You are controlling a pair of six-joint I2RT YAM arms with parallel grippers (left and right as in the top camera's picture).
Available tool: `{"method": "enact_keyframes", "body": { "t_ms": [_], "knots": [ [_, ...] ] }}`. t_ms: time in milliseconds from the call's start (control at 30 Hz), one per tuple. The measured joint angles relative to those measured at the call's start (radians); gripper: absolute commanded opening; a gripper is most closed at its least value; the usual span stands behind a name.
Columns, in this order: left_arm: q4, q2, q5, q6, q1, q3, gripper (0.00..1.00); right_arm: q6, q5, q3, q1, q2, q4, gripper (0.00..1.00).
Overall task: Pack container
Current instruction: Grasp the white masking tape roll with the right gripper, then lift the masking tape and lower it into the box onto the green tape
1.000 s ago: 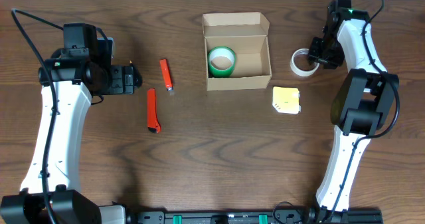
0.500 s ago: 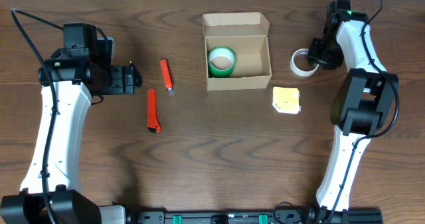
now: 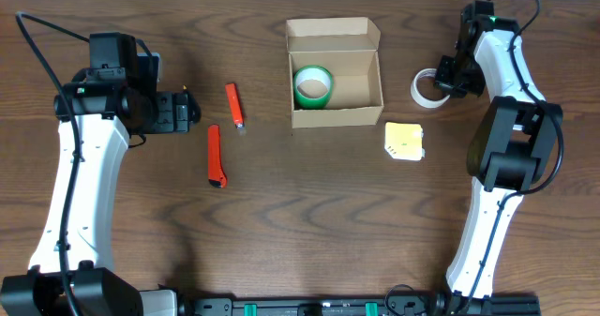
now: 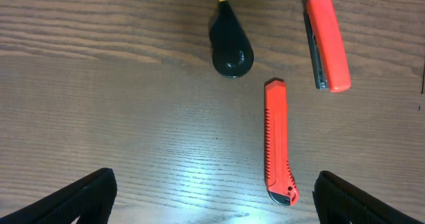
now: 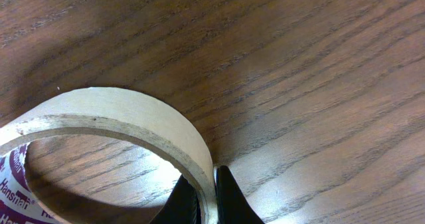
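The tan cardboard container (image 3: pixel 361 93) stands open at the table's upper middle, its flap lid folded back, with a green tape roll (image 3: pixel 312 85) inside on the left. To its right lies a white tape roll (image 3: pixel 425 90). My right gripper (image 3: pixel 443 76) is shut on that roll's rim; in the right wrist view the tape roll (image 5: pixel 126 121) wall is pinched between both black fingers, gripper (image 5: pixel 207 201). My left gripper (image 4: pixel 212 201) stands wide open over bare table at the left, holding nothing; gripper (image 3: pixel 187 111) in the overhead view.
A red box cutter (image 3: pixel 216 156) and a smaller red lighter-like piece (image 3: pixel 233 105) lie left of the container. A yellow notepad (image 3: pixel 404 141) lies below the white roll. A black teardrop-shaped object (image 4: pixel 231 48) sits ahead of the left gripper, near the cutter (image 4: pixel 277 141).
My right gripper's fingers have closed onto the white tape roll's wall. The left arm and all other objects have stayed in place.
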Motion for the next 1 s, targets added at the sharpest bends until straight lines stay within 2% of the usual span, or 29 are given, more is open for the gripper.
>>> {"method": "enact_keyframes", "body": {
  "t_ms": [267,467,600,733,867,1000],
  "knots": [
    [0.000,0.000,0.000,0.000,0.000,0.000,0.96,-0.011,0.000,0.042,0.000,0.000,-0.116,0.01],
    [0.000,0.000,0.000,0.000,0.000,0.000,0.95,-0.025,-0.016,0.257,0.006,-0.014,-0.240,0.01],
    [0.000,0.000,0.000,0.000,0.000,0.000,0.95,-0.054,-0.052,0.381,0.032,-0.085,-0.275,0.01],
    [0.000,0.000,0.000,0.000,0.000,0.000,0.95,-0.105,-0.072,0.442,0.106,-0.218,-0.275,0.01],
    [0.000,0.000,0.000,0.000,0.000,0.000,0.95,-0.195,-0.083,0.468,0.240,-0.350,-0.269,0.01],
    [0.000,0.000,0.000,0.000,0.000,0.000,0.95,-0.283,-0.097,0.478,0.370,-0.387,-0.253,0.01]
  ]
}}
